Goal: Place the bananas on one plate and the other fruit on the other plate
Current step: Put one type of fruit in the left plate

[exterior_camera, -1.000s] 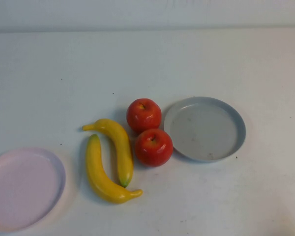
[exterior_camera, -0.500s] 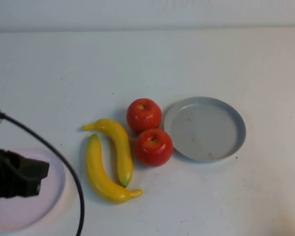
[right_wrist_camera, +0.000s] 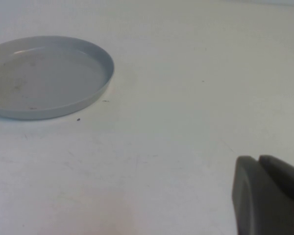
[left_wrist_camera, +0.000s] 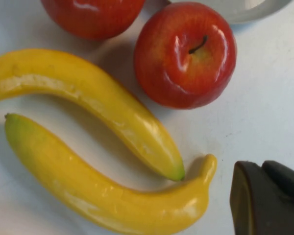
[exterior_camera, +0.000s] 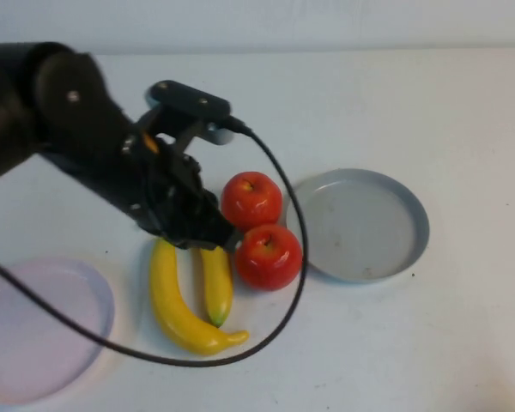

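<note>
On the white table (exterior_camera: 463, 343), the left tool (exterior_camera: 202, 232), grip unclear, hovers over the bananas (exterior_camera: 182, 309); right tool (right_wrist_camera: 269, 196) near the grey-blue plate (right_wrist_camera: 95, 58).

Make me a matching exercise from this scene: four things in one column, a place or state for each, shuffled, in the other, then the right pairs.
Things:
1. grey-blue plate
2. pink plate
3. left gripper
4. two apples

Places or states:
A. over the bananas, at their far ends
B. on the table, between the bananas and the grey-blue plate
C. empty, at the table's near left edge
D. empty, right of the fruit

Pairs: 1-D, 2-C, 3-A, 4-B

The right gripper shows only in its own wrist view, above bare table.
</note>
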Tool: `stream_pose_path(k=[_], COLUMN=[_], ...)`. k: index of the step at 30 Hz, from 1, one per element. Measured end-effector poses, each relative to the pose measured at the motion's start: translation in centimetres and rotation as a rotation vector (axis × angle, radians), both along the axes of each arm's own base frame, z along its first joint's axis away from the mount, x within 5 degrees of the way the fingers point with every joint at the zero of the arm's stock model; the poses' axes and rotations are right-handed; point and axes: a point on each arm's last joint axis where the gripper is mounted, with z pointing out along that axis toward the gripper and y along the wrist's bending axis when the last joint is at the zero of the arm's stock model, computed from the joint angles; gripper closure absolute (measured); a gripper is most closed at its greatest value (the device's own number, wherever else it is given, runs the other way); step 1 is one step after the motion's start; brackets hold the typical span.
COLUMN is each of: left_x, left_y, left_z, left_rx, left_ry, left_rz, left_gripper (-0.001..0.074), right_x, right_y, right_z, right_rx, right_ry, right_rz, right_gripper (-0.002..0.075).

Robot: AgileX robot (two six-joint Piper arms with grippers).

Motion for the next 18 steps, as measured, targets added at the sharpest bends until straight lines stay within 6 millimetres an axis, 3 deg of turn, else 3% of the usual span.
stream_pose_path(k=[6,10,13,18], left_x=[2.0,2.9,3.5,4.5], left_y=[-4.7,-6.5,-7.5,-8.3], left_z=[-0.4,-1.0,-1.8,-4.0], left_rx=[0.101,0.148,0.166,0.187], left_ry=[0.015,0.035,0.059,0.099], left_rz=[-0.070,-0.104,-0.115,-0.101], left_gripper=[0.0736,0.0693,0.0556,0.0202], right_x=[0.0,0.0,0.0,0.0], right_y=[0.0,0.0,0.0,0.0], right_z=[0.0,0.0,0.0,0.0], right_rx=[0.000,0.000,0.000,0.000], right_ry=[0.000,0.000,0.000,0.000], right_rz=[0.000,0.000,0.000,0.000], right_gripper=[0.0741,0.0741,0.0741,0.0741])
